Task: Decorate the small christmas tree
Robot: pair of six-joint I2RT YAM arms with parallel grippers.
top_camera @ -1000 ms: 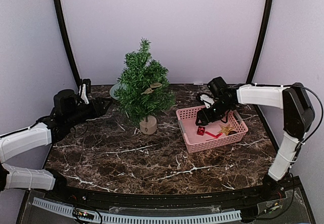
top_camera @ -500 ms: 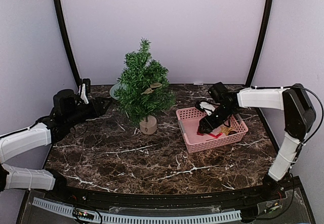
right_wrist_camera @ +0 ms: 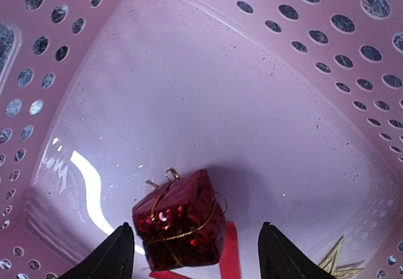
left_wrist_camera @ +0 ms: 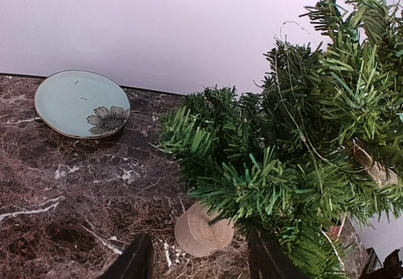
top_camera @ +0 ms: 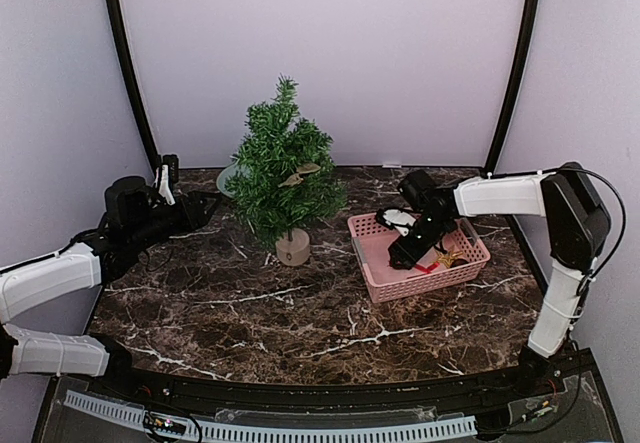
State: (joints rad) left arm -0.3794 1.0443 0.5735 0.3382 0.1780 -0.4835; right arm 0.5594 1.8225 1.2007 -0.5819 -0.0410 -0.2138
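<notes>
The small christmas tree [top_camera: 283, 168] stands on its tan base [top_camera: 293, 248] at the back middle of the table, with a burlap ornament [top_camera: 300, 174] on a branch. My left gripper [top_camera: 205, 206] hovers open to the tree's left; in the left wrist view the tree [left_wrist_camera: 283, 165] and base [left_wrist_camera: 203, 230] lie just beyond the open gripper [left_wrist_camera: 201, 261]. My right gripper [top_camera: 402, 255] is down inside the pink basket [top_camera: 372, 285]. It is open [right_wrist_camera: 198, 257], its fingers either side of a red glittery gift-box ornament [right_wrist_camera: 181, 219], not touching it.
A red ribbon [right_wrist_camera: 228, 254] and a gold star [right_wrist_camera: 337, 263] lie in the basket beside the gift box. A pale blue plate with a flower [left_wrist_camera: 80, 102] sits behind the tree near the back wall. Perforated basket walls [right_wrist_camera: 352, 52] surround the right gripper.
My right gripper has dropped lower within the basket, down over the red gift box. The left arm has not moved.
</notes>
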